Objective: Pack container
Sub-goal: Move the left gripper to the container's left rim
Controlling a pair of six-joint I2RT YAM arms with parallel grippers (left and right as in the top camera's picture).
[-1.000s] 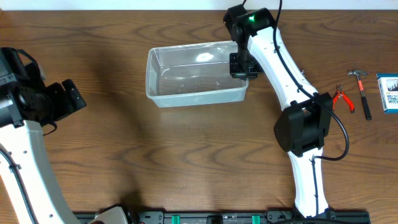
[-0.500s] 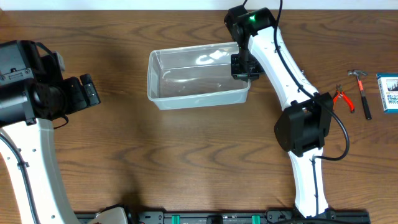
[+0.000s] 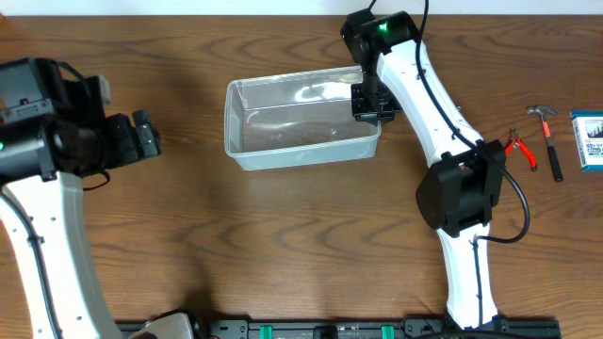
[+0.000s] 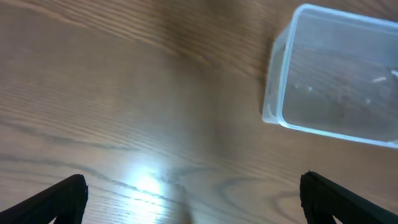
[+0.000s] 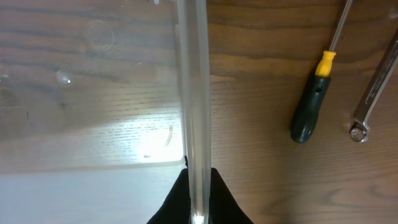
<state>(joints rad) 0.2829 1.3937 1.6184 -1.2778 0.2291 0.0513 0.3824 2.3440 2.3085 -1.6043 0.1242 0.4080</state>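
While my right end effector [image 3: 370, 99] was clamped on the container [image 3: 283, 158], the clear bin sat on the bench [image 3: 283, 245] at the far middle, long side running left-right, slightly skewed. Grip was on its right-hand short wall, near the front corner. Through the right wrist cam, the rim [image 5: 194, 93] ran straight up the centre of the view and the right end effector [image 5: 198, 186] had both fingers pinched tight on it, one inside the wall, one outside. Wood grain showed through the see-through floor w/ a bright glare patch.

My left end effector [image 3: 141, 137] hung over the bench's left part, well apart from the container, pointing toward it. In the left wrist cam its two fingertips sat at the bottom corners, so the left end effector [image 4: 193, 198] was spread wide w/ nothing between the fingers, only bare wood below. The container [image 4: 336, 81] showed at upper right of that view, blurred.

Just outside the gripped wall, a screwdriver [image 5: 309, 112] w/ dark handle and yellow collar lay on the bench, and a wrench [image 5: 373, 87] beside it. Far right of the bench: pliers [image 3: 520, 151] w/ red grips, a hammer [image 3: 552, 151] next to them, then a blue-and-white box [image 3: 590, 141] at the edge
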